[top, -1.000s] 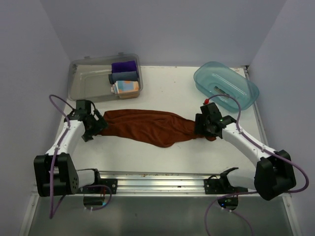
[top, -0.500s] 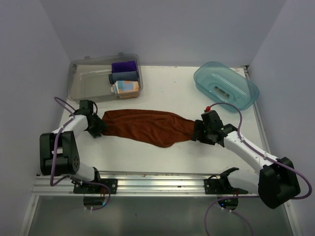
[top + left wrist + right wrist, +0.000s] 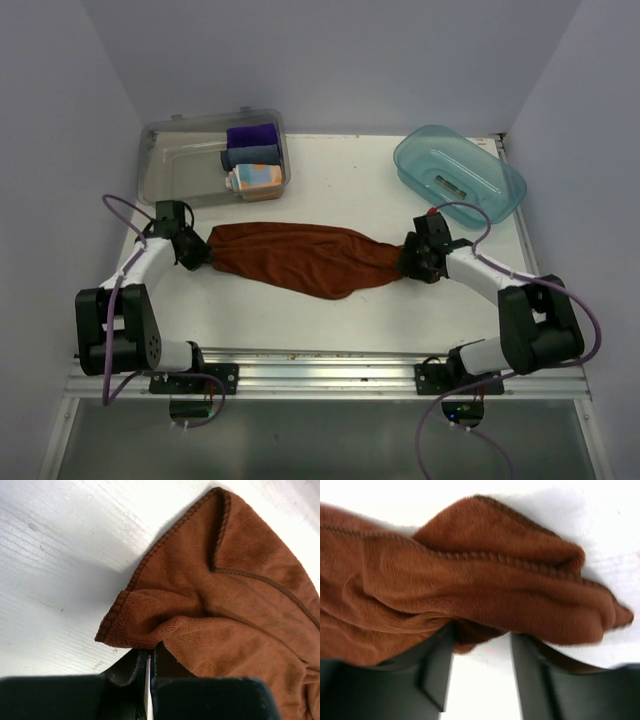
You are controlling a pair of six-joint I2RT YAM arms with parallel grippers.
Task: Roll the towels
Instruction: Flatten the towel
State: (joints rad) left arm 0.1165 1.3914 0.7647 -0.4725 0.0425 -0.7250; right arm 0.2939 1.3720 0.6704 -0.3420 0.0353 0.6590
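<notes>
A brown towel [image 3: 300, 258] lies stretched sideways on the worktop [image 3: 350, 200], just nearer the arms than the clear bin [image 3: 180, 172]. The patterned towel [image 3: 255, 178] sits rolled inside that bin. The left jaws are closed, pinching the brown towel's end below the bin. The right jaws stand open at its other end.
</notes>
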